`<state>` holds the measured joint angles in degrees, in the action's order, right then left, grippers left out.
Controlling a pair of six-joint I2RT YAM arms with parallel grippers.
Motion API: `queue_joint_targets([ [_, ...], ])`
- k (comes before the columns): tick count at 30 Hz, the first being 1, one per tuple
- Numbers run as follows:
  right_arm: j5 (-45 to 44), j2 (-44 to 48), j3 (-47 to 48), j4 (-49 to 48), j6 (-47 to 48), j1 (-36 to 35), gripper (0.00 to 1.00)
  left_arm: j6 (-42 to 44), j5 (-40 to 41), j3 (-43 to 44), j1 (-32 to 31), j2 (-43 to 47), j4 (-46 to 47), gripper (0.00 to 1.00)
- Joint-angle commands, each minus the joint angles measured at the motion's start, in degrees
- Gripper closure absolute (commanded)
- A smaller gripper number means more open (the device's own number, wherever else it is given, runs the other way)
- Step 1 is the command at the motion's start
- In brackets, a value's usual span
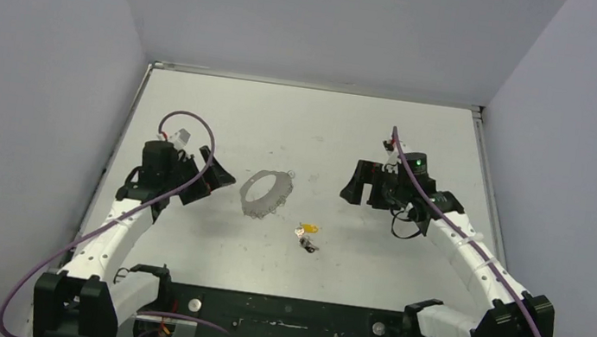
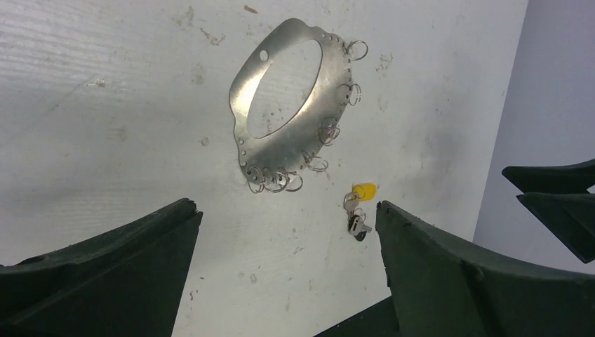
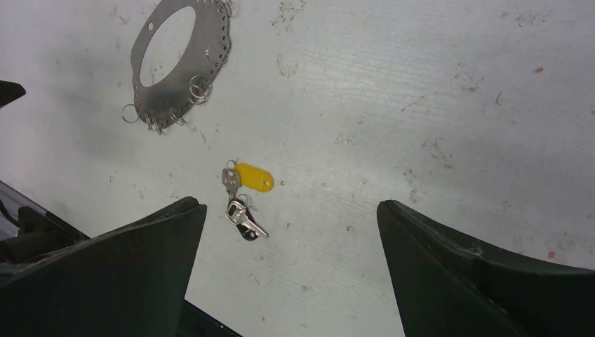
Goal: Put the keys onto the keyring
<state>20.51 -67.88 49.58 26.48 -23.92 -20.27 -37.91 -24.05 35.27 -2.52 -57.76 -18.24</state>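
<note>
The left claw [image 2: 286, 210] is spread wide, its two dark fingers far apart with nothing between them but bare white worktop [image 1: 369, 134]; it grips nothing and touches neither of the task's things. Beyond its fingertips, in the left wrist view, lies the keyring [image 2: 284, 151], a flat silvery band around an oval opening, resting flat on the worktop with a row of small rings [image 2: 277, 181] strung along one edge. The right claw [image 3: 291, 203] is likewise wide open and holds nothing. Just ahead of its left finger, in the right wrist view, lie the keys [image 3: 238, 210], huddled together in a small cluster: the yellow-headed key [image 3: 254, 177] lies farther from the claw, and the black-headed key [image 3: 245, 230] lies right beside it, nearer the claw. Whether the two keys are joined to each other I cannot tell. The keys lie near the keyring but apart from it, off the end where the small rings bunch closest. From above, the keyring sits just beside the left claw, the keys lie nearer the arm bases, roughly midway between the two arms, and the right claw hangs well apart from both.
</note>
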Motion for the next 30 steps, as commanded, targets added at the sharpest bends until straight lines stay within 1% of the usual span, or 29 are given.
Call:
queue_joint_targets([
  [1, 0.7, 1.5, -1.6, -3.5, -2.2, 0.1, 0.0, -2.5, 2.8, -1.0, 0.0, 0.9, 2.9, 0.03],
  [4, 0.5, 2.5, -2.4, -3.4, -3.4, 0.1, 0.0, -3.2, 1.8, -1.4, 0.0, 0.8, 2.6, 0.03],
  [11, -1.7, 4.2, -6.6, -5.2, -6.6, -1.3, 0.0, -3.4, -3.8, -1.0, -0.2, 0.0, 0.8, 0.03],
  [13, -2.4, 4.1, -6.5, -4.5, -7.2, -2.7, 0.0, -3.2, -5.5, -1.9, -0.3, -0.2, 1.7, 0.03],
  [15, -4.9, 4.2, -5.7, -2.6, -7.0, -5.1, 0.0, -3.2, -5.9, -2.7, -0.8, -0.9, 2.3, 0.03],
  [17, -7.7, 4.1, -5.0, -1.0, -6.6, -7.9, 0.0, -3.3, -5.7, -3.0, -1.5, -2.0, 2.4, 0.05],
  [20, -8.9, 2.1, -5.0, -1.3, -6.7, -9.9, 0.0, -2.3, -4.1, -2.7, -2.9, -4.3, 2.5, 0.1],
  [22, -8.2, 0.2, -5.6, -3.0, -7.3, -10.2, 0.0, -1.1, -2.4, -1.7, -4.4, -6.4, 2.1, 0.17],
  [25, -6.9, -3.2, -6.1, -7.0, -7.9, -10.6, 0.01, 0.6, 1.5, 1.3, -7.4, -10.6, 0.8, 0.23],
  [26, -6.2, -5.2, -5.9, -9.0, -8.1, -10.6, 0.02, 1.4, 3.3, 3.0, -9.3, -12.9, -0.2, 0.23],
  [30, -4.2, -12.7, -2.8, -13.7, -8.2, -11.1, 0.04, 3.7, 8.1, 8.6, -12.5, -19.8, -3.9, 0.27],
])
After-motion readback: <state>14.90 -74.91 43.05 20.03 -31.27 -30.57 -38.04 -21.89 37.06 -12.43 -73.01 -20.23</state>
